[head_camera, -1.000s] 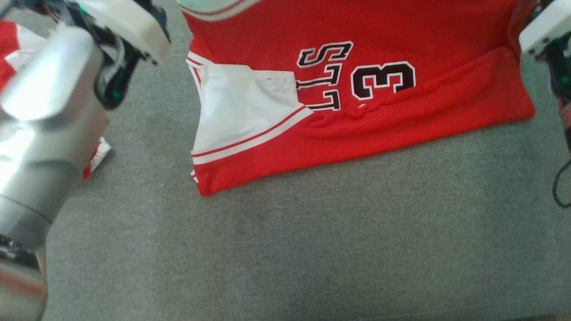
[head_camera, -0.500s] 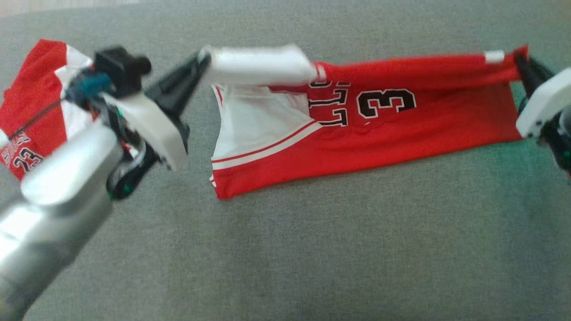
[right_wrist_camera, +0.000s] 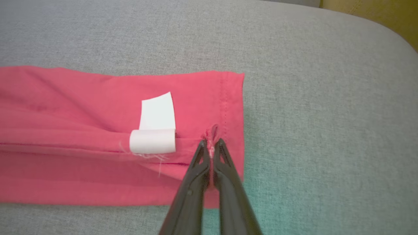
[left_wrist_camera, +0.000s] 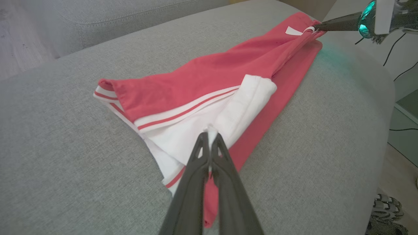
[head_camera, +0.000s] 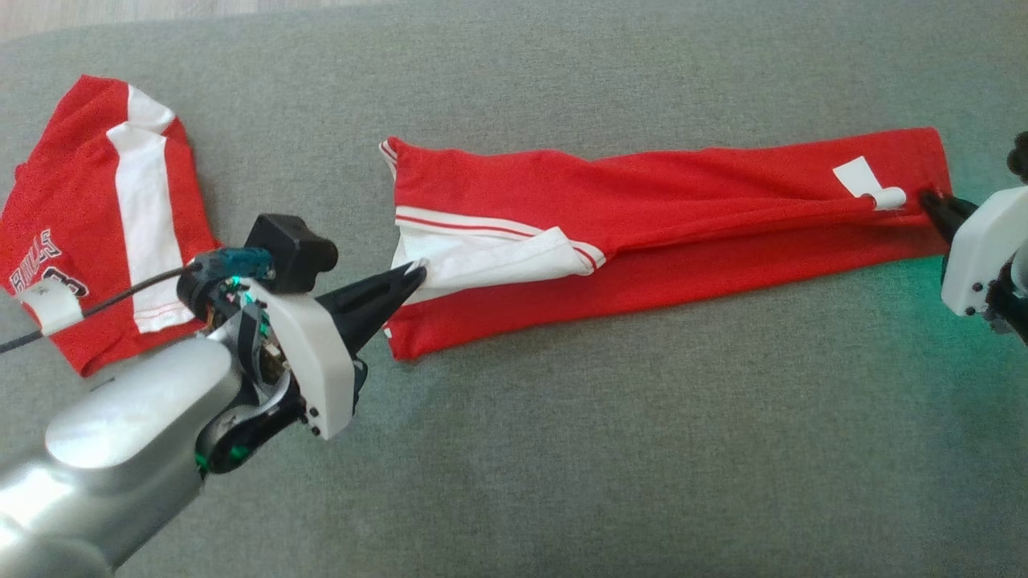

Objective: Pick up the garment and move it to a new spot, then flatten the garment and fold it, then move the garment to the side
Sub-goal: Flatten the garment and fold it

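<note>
Left gripper (head_camera: 416,270) and right gripper (head_camera: 925,196) — both clamped — pinch opposite ends of the folded jersey (head_camera: 683,185) (white tag (head_camera: 855,172) showing).

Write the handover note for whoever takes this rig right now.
Left gripper: shut on the jersey, at its white edge.
Right gripper: shut on the jersey's hem, beside the label.
Jersey: lies on the cushion, a long strip folded lengthwise. A second jersey lies to its left.
Done: first fold.
Left: let go, probably fold it shorter, move it aside.
</note>
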### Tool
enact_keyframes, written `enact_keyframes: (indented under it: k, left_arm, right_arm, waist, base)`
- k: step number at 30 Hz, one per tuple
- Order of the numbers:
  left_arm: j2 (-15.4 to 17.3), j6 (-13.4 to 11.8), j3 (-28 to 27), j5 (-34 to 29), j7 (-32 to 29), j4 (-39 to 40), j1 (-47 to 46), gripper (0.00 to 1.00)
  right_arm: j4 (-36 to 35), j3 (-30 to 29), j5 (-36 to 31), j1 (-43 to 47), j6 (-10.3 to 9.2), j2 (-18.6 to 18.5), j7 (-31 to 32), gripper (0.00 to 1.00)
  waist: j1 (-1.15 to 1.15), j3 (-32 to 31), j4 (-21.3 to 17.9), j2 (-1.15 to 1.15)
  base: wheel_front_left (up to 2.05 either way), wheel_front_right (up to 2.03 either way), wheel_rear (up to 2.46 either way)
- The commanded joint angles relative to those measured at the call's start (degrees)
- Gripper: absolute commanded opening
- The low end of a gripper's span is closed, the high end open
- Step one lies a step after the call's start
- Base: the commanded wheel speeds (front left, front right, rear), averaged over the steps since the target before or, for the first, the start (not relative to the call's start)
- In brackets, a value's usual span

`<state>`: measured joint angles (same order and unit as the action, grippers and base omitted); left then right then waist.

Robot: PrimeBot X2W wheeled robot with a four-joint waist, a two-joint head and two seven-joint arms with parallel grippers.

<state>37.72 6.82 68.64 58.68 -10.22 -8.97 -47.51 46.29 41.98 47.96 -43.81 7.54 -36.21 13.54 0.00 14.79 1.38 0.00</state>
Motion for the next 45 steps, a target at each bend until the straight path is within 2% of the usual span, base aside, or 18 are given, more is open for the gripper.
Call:
enact_keyframes:
  k: [1, 9, 10, 11, 12, 17, 20, 25, 31, 37, 41, 42, 45]
  left_arm:
    - [2.75, -0.78, -2.34, 0.13, -0.28, 1.73, -1.3, 0.0]
    - [2.34, -2.38, -1.47, -0.2, -0.8, 2.24, -0.27, 0.0]
    - [2.03, -2.54, -1.39, -0.24, -0.64, 2.0, -0.12, 0.1]
    - [1.74, -2.83, -1.47, -0.33, -0.24, 1.65, 0.0, 0.68]
    - [1.18, -3.75, -1.8, -0.63, 0.85, 0.57, 0.25, 1.0]
    - [-0.84, -6.94, -4.55, 0.25, 6.43, -2.51, 1.92, 1.0]
    - [-2.75, -8.88, -7.5, 1.36, 12.05, -4.06, 3.12, 1.0]
    - [-5.93, -11.42, -13.77, 3.71, 22.41, -5.34, 5.37, 1.0]
    - [-8.96, -14.13, -24.14, 2.87, 25.15, -4.13, 9.08, 1.0]
    - [-14.37, -12.97, -38.32, -5.18, 25.2, -1.0, 18.35, 1.0]
    - [-18.81, -11.7, -46.35, -10.81, 25.21, 0.67, 25.33, 1.0]
    - [-18.81, -11.7, -46.35, -10.81, 25.21, 0.67, 25.33, 1.0]
    - [-22.1, -9.79, -50.54, -14.87, 25.21, 1.27, 29.95, 1.0]
  right_arm:
    - [-1.27, 0.58, 0.78, 0.85, -0.05, -2.4, 0.47, 0.0]
    - [-1.88, 3.08, 2.69, 0.97, -0.05, -3.32, 3.01, 0.0]
    - [-1.69, 3.21, 3.01, 1.01, -0.05, -3.33, 3.27, 0.0]
    - [-1.5, 3.24, 3.39, 1.03, -0.05, -3.24, 3.42, 0.34]
    - [-1.22, 2.98, 4.61, 1.08, -0.05, -2.84, 3.53, 1.0]
    - [-1.16, 1.89, 6.92, 1.05, -0.05, -2.56, 1.73, 1.0]
    - [-0.4, 0.63, 6.38, 0.49, -0.05, -2.84, -1.27, 1.0]
    - [-1.96, -3.6, 8.72, 1.05, -0.05, -0.45, -7.74, 1.0]
    - [-5.28, -7.53, 9.16, 3.42, -0.05, 2.56, -17.06, 1.0]
    - [-9.89, -12.02, 6.3, 6.58, -0.05, 6.85, -27.09, 1.0]
    - [-13.31, -16.63, 0.32, 10.11, -0.05, 11.14, -28.43, 1.0]
    - [-13.31, -16.63, 0.32, 10.11, -0.05, 11.14, -28.43, 1.0]
    - [-17.18, -22.21, -7.33, 14.18, -0.05, 15.62, -28.5, 1.0]
  waist:
    - [0.0, 0.04, -0.11, 0.0]
    - [0.0, 0.58, -0.53, 0.0]
    - [0.0, 0.59, -0.62, 0.0]
    - [0.0, 0.55, -0.7, 0.0]
    - [0.0, 0.3, -0.97, 0.0]
    - [0.0, -1.37, -1.84, 0.0]
    - [0.0, -2.35, -2.05, 0.0]
    - [0.0, -4.08, -2.75, 0.0]
    - [0.0, -6.11, -3.29, 0.0]
    - [0.0, -8.01, -3.88, 0.0]
    - [0.0, -8.83, -4.4, 0.0]
    - [0.0, -8.83, -4.4, 0.0]
    - [0.0, -9.12, -4.56, 0.0]
  base:
    - [0.0, 0.0, 0.0]
    - [0.0, 0.0, 0.0]
    - [0.0, 0.0, 0.0]
    - [0.0, 0.0, 0.0]
    - [0.0, 0.0, 0.0]
    - [0.0, 0.0, 0.0]
    - [0.0, 0.0, 0.0]
    - [0.0, 0.0, 0.0]
    - [0.0, 0.0, 0.0]
    - [0.0, 0.0, 0.0]
    - [0.0, 0.0, 0.0]
    - [0.0, 0.0, 0.0]
    - [0.0, 0.0, 0.0]
